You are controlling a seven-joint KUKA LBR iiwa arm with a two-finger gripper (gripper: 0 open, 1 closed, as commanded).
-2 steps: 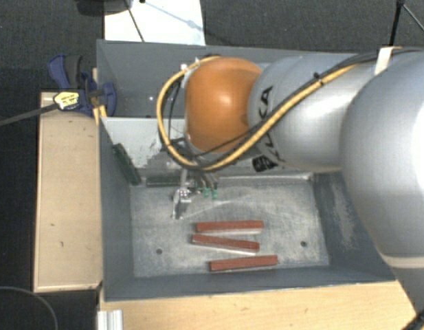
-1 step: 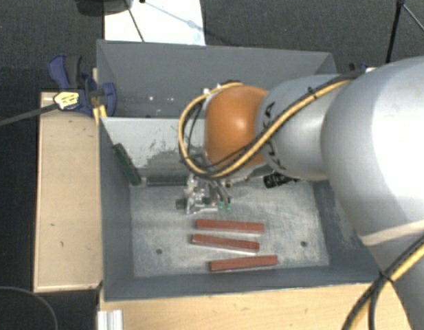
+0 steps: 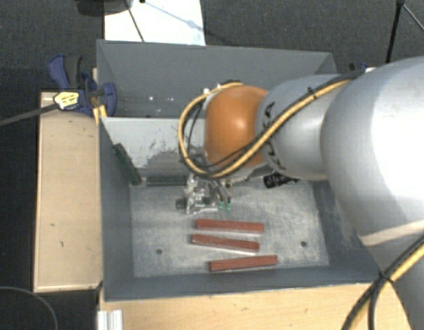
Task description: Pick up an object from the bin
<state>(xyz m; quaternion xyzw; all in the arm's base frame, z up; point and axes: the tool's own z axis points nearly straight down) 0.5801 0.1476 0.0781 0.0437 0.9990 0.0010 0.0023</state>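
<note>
- While the gripper (image 3: 203, 199) hangs low over the floor of the bin (image 3: 119, 253), left of centre, the orange cover (image 3: 229, 133) and the cables (image 3: 190, 153) hide much of it. We are unable to say whether it is spread or closed, and we see nothing held in it.
- The nearest thing is the rear red-brown stick (image 3: 229, 226), lying flat just in front of the gripper. The middle red-brown stick (image 3: 224, 242) lies just beside it, and the front red-brown stick (image 3: 242, 261) lies a little further forward.
- Risk one: the sticks are thin and flat on the floor. In our judgement, a descent that stops short would close on air, and one that goes too deep would drive the tips into the metal.
- Risk two: the rear and middle sticks lie close and nearly parallel. A grip set slightly forward could catch both or push one under the other.
- Risk three: a grip near the left end of a long stick would probably let it swing or slip out on the lift.
- Risk four: a dark bar (image 3: 163, 180) lies along the rear of the floor, and a dark green bar (image 3: 126, 163) leans at the left wall. Drifting back or left could knock them.
</note>
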